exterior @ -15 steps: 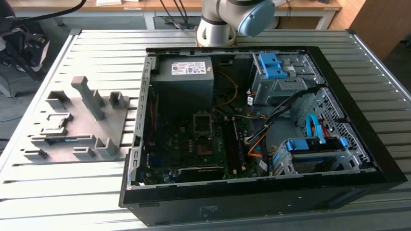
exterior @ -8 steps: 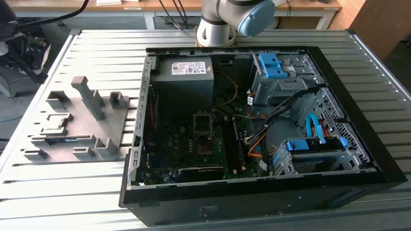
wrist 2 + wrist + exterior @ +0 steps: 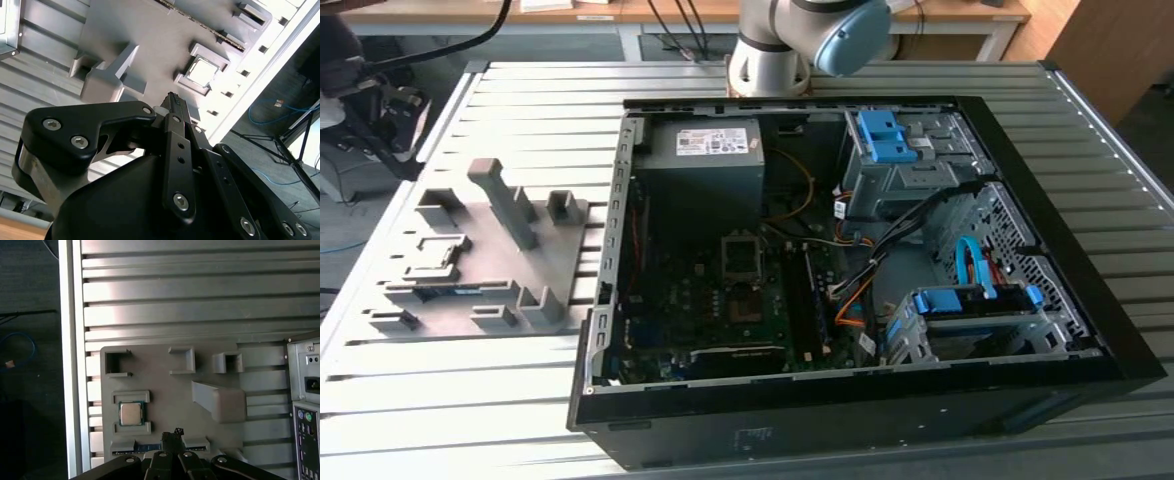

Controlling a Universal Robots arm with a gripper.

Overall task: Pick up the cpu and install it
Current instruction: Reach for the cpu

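Currently, the gripper hangs above the fixture plate with its two black fingers brought together into a narrow tip. Nothing sits between them and they touch nothing. In the second wrist view the gripper shows bolted, matte black linkage bars converging on that tip.

The cpu lies flat in a square, raised-frame pocket of the fixture plate, near the gripper tip but apart from it. Its top is pale silver-grey metal on a dark-edged square base. The second wrist view shows the cpu in the same pocket, reflecting light.

The fixture plate is a smooth grey moulded slab carrying several open-sided brackets and one tall wedge-shaped post. A blue-green memory stick lies in a slot just beside the cpu pocket, partly hidden by the gripper.

The plate rests on a table of ribbed, brushed aluminium slats. It lies to the exterior view's left of an open black computer case. The case holds a grey power supply, a dark green mainboard and a metal-framed socket. Beyond the table edge is a dark floor with a blue cable.
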